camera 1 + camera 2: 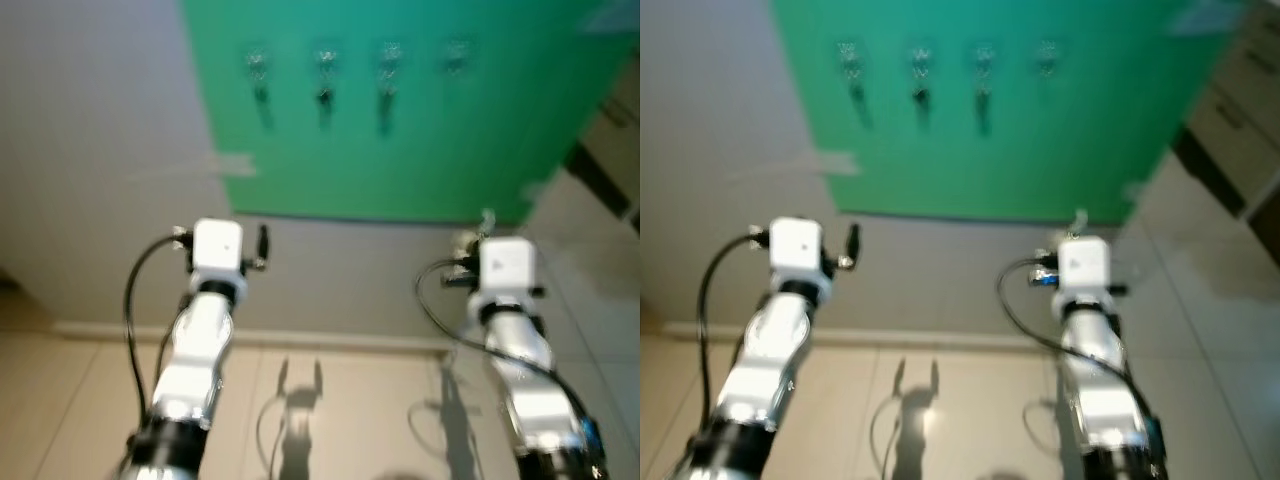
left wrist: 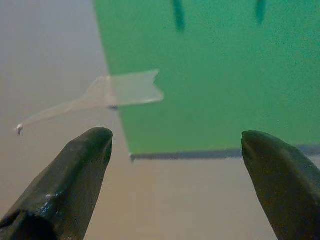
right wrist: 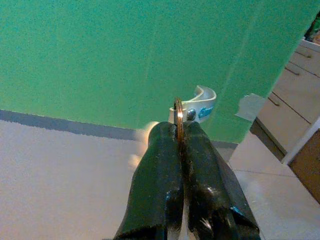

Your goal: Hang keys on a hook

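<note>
A green board point(image 1: 420, 110) on the wall carried four hooks point(image 1: 456, 55), three with keys. The right gripper point(image 3: 179, 131), jaws pinching the key ring point(image 3: 178, 112), moved below; the left gripper point(image 2: 175, 160) stood spread. Approach step: next, probably lift to the bare hook.

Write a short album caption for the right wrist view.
Right gripper pinching a thin brass key ring before the green wall panel.

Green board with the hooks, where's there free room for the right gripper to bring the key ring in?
The fourth hook, rightmost, looks bare. The green board beneath the hooks is bare too. The three hooks left of it carry keys, so that stretch is crowded. The right gripper pinches the key ring.
</note>
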Controlling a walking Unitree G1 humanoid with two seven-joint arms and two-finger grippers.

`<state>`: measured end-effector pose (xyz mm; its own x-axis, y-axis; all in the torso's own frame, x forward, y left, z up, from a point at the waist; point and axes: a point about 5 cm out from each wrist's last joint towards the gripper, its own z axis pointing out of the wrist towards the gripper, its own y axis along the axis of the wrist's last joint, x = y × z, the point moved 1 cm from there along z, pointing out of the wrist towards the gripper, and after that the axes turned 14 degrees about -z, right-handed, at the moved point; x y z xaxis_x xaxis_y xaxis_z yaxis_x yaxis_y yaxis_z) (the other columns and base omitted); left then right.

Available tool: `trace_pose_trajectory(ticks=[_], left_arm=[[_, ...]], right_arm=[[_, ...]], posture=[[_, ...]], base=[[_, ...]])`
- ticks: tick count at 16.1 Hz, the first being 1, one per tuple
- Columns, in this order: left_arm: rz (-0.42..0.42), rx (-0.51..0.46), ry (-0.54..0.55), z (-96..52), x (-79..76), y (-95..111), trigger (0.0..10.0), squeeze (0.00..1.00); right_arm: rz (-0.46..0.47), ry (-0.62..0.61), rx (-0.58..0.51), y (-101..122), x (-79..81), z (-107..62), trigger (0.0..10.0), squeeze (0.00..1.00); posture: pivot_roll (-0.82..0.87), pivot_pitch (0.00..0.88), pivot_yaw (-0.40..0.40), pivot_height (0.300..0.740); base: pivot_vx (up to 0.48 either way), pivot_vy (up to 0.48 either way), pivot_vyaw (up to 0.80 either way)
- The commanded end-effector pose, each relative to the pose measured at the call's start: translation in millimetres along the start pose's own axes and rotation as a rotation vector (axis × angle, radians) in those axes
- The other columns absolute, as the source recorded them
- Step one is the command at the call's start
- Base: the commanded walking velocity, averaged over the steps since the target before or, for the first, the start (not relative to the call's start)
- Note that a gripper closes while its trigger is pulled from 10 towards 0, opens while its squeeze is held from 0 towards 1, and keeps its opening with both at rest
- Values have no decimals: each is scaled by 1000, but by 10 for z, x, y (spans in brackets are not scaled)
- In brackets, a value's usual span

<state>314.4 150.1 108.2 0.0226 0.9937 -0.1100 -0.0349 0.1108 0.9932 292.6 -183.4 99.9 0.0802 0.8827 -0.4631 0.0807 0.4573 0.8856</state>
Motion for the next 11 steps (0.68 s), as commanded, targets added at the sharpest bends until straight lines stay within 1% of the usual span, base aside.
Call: trace_pose_trajectory(ticks=[1, 3, 4, 5, 6, 7, 8, 10, 11], left_arm=[[3, -17, -17, 36, -59, 44, 10000, 0], [3, -31, -19, 41, -28, 91, 10000, 0], [-32, -12, -4, 48, -12, 82, 10000, 0], [-32, -20, 5, 45, 0, 95, 10000, 0], [-4, -23, -8, 37, -12, 102, 10000, 0], [-26, -29, -35, 36, -50, 115, 10000, 0], [-17, -56, -73, 64, -94, 166, 10000, 0], [-20, -68, -79, 80, -105, 189, 10000, 0], [-24, -80, -95, 90, -128, 214, 10000, 0]], right_arm=[[0, -19, -8, 29, -89, 51, 10000, 0], [8, -25, -17, 76, -91, 105, 10000, 0], [11, -26, -22, 95, -85, 120, 10000, 0], [15, -26, -24, 103, -73, 119, 10000, 0], [17, -24, -24, 99, -58, 107, 10000, 0], [21, -17, -24, 97, -38, 97, 10000, 0], [27, -7, -37, 118, -27, 95, 10000, 0], [34, -7, -36, 121, -29, 103, 10000, 0], [97, -16, -15, 97, -31, 110, 10000, 0]], posture=[[-182, 2, 54, 740], [-170, 6, 53, 740], [-164, 11, 50, 740], [-160, 15, 49, 740], [-158, 12, 53, 740], [-157, 12, 57, 740], [-161, 14, 65, 740], [-160, 13, 68, 740], [-153, 7, 65, 740]], base=[[0, -412, 0], [0, -409, 0], [0, 0, 0], [0, 0, 0], [0, 0, 0], [0, 0, 0], [0, 0, 0], [0, 0, 0], [0, 0, 0]])
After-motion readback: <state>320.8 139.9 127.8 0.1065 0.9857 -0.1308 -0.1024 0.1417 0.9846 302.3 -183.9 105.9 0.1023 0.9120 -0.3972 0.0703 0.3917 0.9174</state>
